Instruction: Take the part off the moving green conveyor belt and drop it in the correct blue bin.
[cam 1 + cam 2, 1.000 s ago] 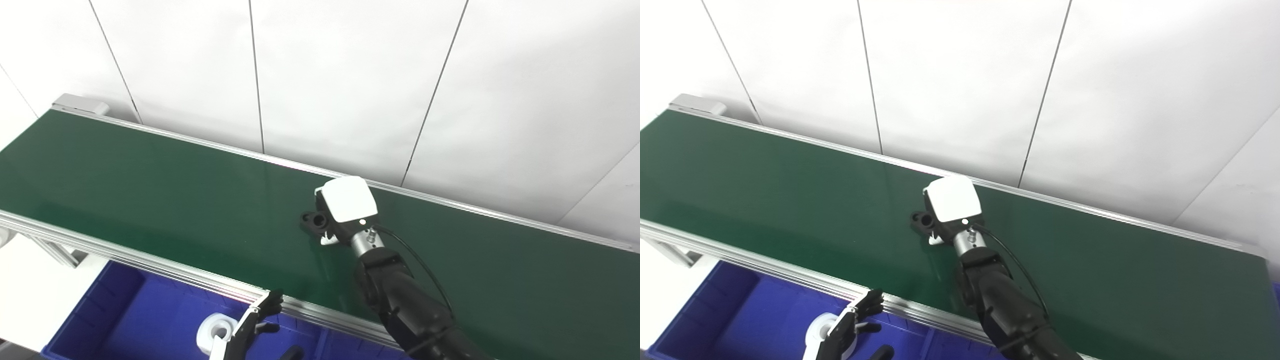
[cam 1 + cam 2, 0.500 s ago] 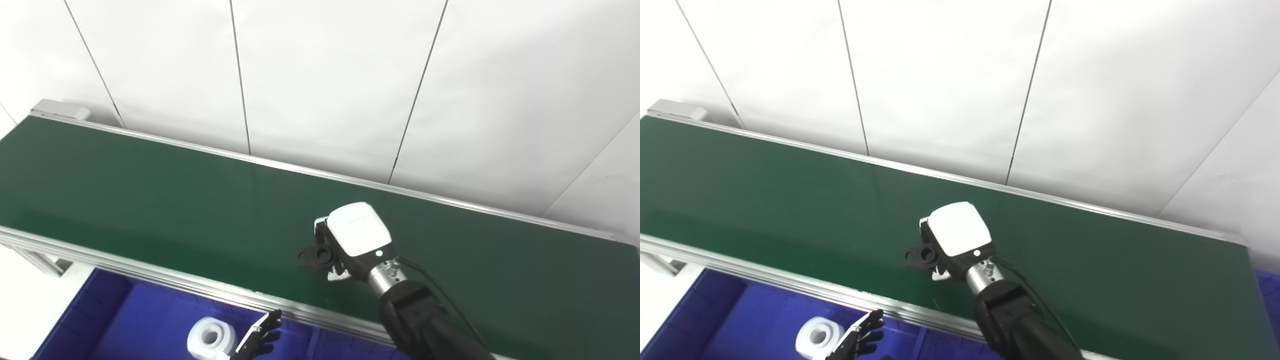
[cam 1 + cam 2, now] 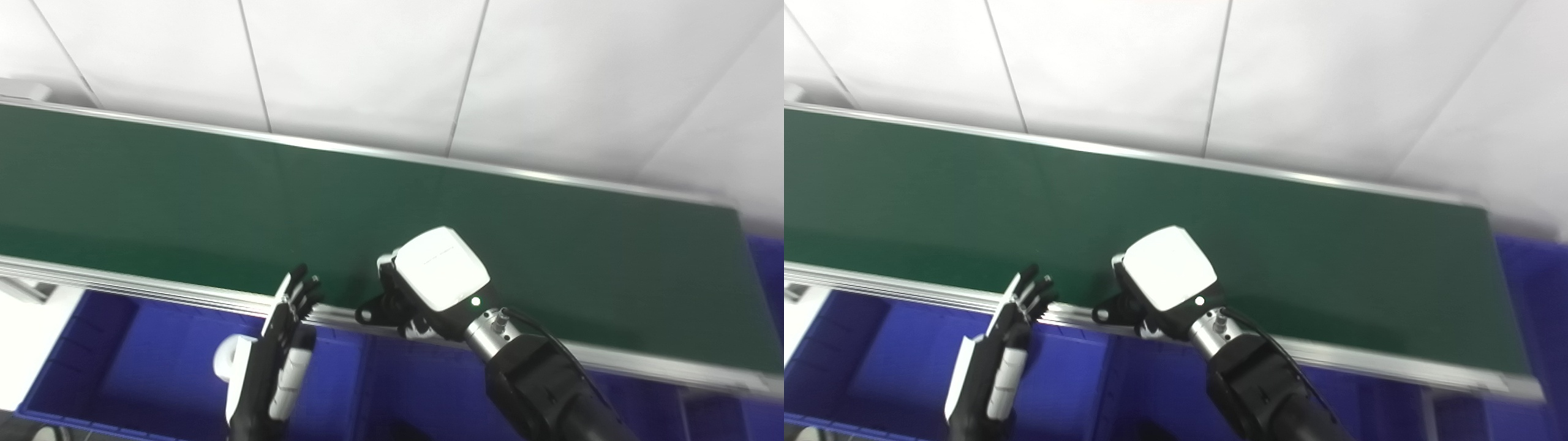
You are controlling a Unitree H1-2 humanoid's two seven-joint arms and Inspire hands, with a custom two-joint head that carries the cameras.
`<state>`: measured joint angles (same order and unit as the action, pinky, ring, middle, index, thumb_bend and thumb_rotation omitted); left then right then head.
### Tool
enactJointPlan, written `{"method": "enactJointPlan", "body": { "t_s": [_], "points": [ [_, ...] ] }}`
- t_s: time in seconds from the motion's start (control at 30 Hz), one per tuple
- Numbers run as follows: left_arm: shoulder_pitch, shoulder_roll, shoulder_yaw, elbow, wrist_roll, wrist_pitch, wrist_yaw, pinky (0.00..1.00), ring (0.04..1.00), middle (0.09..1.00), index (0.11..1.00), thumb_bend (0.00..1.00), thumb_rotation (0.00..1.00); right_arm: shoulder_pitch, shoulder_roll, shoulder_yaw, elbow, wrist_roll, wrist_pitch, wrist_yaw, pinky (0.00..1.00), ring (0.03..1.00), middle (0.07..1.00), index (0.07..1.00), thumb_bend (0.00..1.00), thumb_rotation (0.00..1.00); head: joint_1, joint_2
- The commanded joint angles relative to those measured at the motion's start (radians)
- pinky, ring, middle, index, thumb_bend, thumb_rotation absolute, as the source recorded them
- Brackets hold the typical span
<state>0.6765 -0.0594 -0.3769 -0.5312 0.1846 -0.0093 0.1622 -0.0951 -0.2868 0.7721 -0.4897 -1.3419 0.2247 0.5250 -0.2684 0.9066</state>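
While right hand (image 3: 429,294) grips black part (image 3: 373,311) over near rail of green conveyor belt (image 3: 184,196), part's long axis runs roughly level, ring end pointing left. Rest of part hidden under hand. Left hand (image 3: 275,361) empty, fingers spread, raised over blue bin (image 3: 122,361), covering most of white roll (image 3: 228,362).

A robotics test cell laid out like a factory sorting line: a long green conveyor belt (image 3: 184,184) with aluminium side rails (image 3: 153,293) runs in front of plain white wall panels (image 3: 367,61), while blue plastic sorting bins (image 3: 122,380) sit below its near edge, under the robot's right hand (image 3: 438,285) and left hand (image 3: 272,361).
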Motion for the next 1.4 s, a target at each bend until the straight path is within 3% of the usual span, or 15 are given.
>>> {"method": "enactJointPlan", "body": {
  "t_s": [0.0,0.13,0.3,0.47,0.7,0.73,0.77,0.8,0.83,0.87,0.97,1.03,1.17,1.23,1.37],
  "points": [
    [-0.016,-0.023,-0.016,-0.061,-0.024,0.022,-0.033,0.96,0.912,0.938,0.99,0.55,0.99,0.027,0.016,-0.017,-0.073,-0.032,-0.053,0.044,0.09,0.151,0.47,0.483,0.53,0.0,-0.004,0.012],
    [-0.026,-0.005,-0.003,-0.092,-0.04,0.057,-0.058,0.98,0.933,0.95,0.999,0.58,0.98,0.133,0.035,-0.027,-0.122,-0.058,-0.078,0.135,0.1,0.173,0.47,0.484,0.53,0.0,-0.004,0.031],
    [-0.024,-0.005,0.007,-0.105,-0.031,0.061,-0.068,0.97,0.926,0.941,0.992,0.58,0.97,0.215,0.059,-0.039,-0.108,-0.097,-0.126,0.137,0.11,0.18,0.471,0.486,0.53,0.0,-0.007,0.05],
    [-0.019,-0.01,0.007,-0.114,-0.018,0.067,-0.072,0.97,0.926,0.943,0.995,0.58,0.98,0.227,0.087,-0.059,-0.069,-0.101,-0.143,0.249,0.12,0.199,0.472,0.491,0.53,0.0,0.001,0.055],
    [-0.016,-0.016,0.002,-0.13,-0.013,0.092,-0.078,1.0,0.931,0.952,1.0,0.56,1.0,0.221,0.115,-0.059,0.003,-0.262,-0.165,0.381,0.12,0.203,0.472,0.492,0.53,0.0,0.008,0.06],
    [-0.017,-0.014,0.002,-0.131,-0.015,0.093,-0.081,1.0,0.935,0.956,1.0,0.56,1.0,0.221,0.121,-0.059,0.011,-0.29,-0.164,0.387,0.19,0.288,0.538,0.625,0.72,0.21,0.008,0.06],
    [-0.015,-0.017,0.002,-0.135,-0.015,0.099,-0.081,1.0,0.938,0.958,1.0,0.56,1.0,0.22,0.128,-0.06,0.021,-0.331,-0.165,0.412,0.23,0.342,0.58,0.707,0.84,0.35,0.005,0.059],
    [-0.014,-0.02,0.001,-0.137,-0.014,0.105,-0.08,1.0,0.94,0.958,1.0,0.57,1.0,0.218,0.133,-0.061,0.029,-0.364,-0.168,0.433,0.38,0.513,0.685,0.796,0.92,0.52,0.003,0.057],
    [-0.013,-0.023,0.001,-0.139,-0.012,0.109,-0.081,1.0,0.939,0.958,1.0,0.57,1.0,0.216,0.135,-0.064,0.033,-0.379,-0.173,0.451,0.52,0.647,0.772,0.853,0.96,0.62,0.003,0.057],
    [-0.014,-0.023,0.002,-0.138,-0.01,0.11,-0.081,1.0,0.937,0.957,1.0,0.57,1.0,0.214,0.138,-0.069,0.033,-0.386,-0.177,0.466,0.73,0.807,0.889,0.914,0.99,0.72,0.003,0.055],
    [-0.02,-0.021,0.004,-0.126,-0.005,0.094,-0.08,1.0,0.934,0.955,1.0,0.57,1.0,0.214,0.145,-0.083,0.022,-0.375,-0.185,0.484,0.85,0.876,0.931,0.933,1.0,0.75,0.003,0.052],
    [-0.019,-0.025,0.003,-0.123,-0.002,0.089,-0.076,0.99,0.93,0.952,1.0,0.56,1.0,0.217,0.15,-0.087,0.013,-0.373,-0.198,0.494,0.84,0.87,0.923,0.93,1.0,0.74,0.003,0.05],
    [-0.009,-0.039,-0.003,-0.12,0.011,0.08,-0.068,0.99,0.912,0.944,1.0,0.56,1.0,0.211,0.167,-0.1,-0.03,-0.365,-0.237,0.579,0.61,0.739,0.851,0.898,1.0,0.87,0.004,0.049],
    [-0.004,-0.038,-0.004,-0.122,0.009,0.08,-0.07,0.99,0.916,0.945,1.0,0.56,1.0,0.209,0.201,-0.142,-0.104,-0.331,-0.229,0.644,0.52,0.657,0.786,0.856,1.0,0.89,0.005,0.047],
    [-0.001,-0.032,-0.007,-0.121,0.007,0.08,-0.078,0.99,0.924,0.95,1.0,0.57,1.0,0.252,0.286,-0.217,-0.262,-0.292,-0.214,0.694,0.46,0.596,0.731,0.797,1.0,0.9,0.0,0.041]
  ]
}}
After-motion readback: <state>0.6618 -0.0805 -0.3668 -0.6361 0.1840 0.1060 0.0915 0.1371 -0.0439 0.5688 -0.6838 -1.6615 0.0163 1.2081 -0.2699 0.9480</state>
